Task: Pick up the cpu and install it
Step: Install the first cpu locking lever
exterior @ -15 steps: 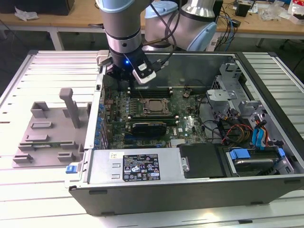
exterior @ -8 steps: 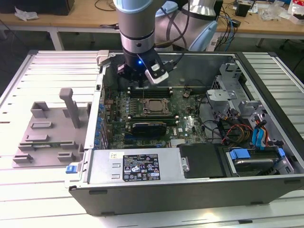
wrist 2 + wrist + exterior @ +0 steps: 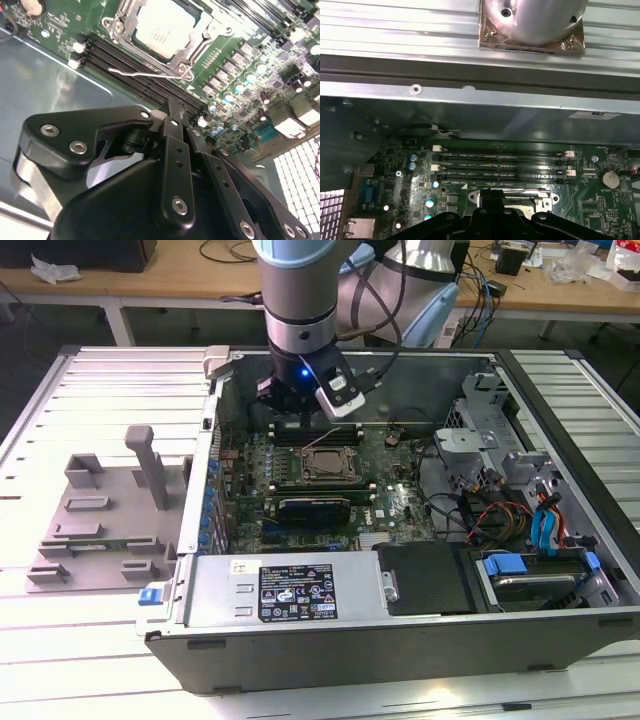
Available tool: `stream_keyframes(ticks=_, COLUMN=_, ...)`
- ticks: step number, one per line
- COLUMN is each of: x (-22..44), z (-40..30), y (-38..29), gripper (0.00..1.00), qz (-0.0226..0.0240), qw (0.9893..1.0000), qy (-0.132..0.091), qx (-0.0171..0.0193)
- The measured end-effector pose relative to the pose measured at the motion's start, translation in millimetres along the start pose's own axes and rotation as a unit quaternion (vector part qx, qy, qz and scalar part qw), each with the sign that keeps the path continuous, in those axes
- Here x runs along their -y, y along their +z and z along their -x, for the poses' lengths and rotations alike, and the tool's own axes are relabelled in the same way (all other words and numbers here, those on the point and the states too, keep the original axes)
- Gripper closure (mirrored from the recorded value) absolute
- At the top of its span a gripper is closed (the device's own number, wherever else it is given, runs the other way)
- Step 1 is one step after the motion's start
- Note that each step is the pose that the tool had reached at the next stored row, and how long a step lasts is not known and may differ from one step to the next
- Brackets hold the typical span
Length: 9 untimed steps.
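Sitting on the exterior view's left, a grey plastic stand (image 3: 100, 515) holds a thin green memory stick and is well apart from the work. Next comes the open computer case (image 3: 420, 640), lying on its side, likely so the arm (image 3: 300, 300) can reach straight down into it. The arm hangs over the green board, and its gripper (image 3: 174, 109) looks pinched narrow with nothing in it. Just past the gripper's tip, the cpu (image 3: 162, 25) lies flat inside the socket frame (image 3: 200, 47), silver side up, so it seems to be in its place already. A thin wire lever (image 3: 145, 75) sticks out beside the frame, and it looks like it is not locked down. Farther to the exterior view's right, red and blue cables (image 3: 500, 515) curl near the metal drive boxes. The case rests on a pale table (image 3: 60, 640) made of long metal strips. Behind it stands a wooden bench (image 3: 150, 285) with wires and bits on top.
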<state>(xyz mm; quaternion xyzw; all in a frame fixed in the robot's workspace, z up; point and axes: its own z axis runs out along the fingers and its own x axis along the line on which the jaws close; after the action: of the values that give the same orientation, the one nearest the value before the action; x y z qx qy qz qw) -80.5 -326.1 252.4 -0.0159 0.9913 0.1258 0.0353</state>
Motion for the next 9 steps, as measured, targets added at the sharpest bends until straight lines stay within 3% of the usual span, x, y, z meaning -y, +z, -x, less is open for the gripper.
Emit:
stream_keyframes(ticks=4, x=1.2, z=7.1, y=3.9, gripper=0.89, qz=-0.0004, qw=1.0, qy=0.004, qx=0.001)
stream_keyframes(ticks=9, x=2.9, z=8.5, y=10.5, gripper=0.89, qz=-0.003, qw=0.9992, qy=0.038, qx=0.0097)
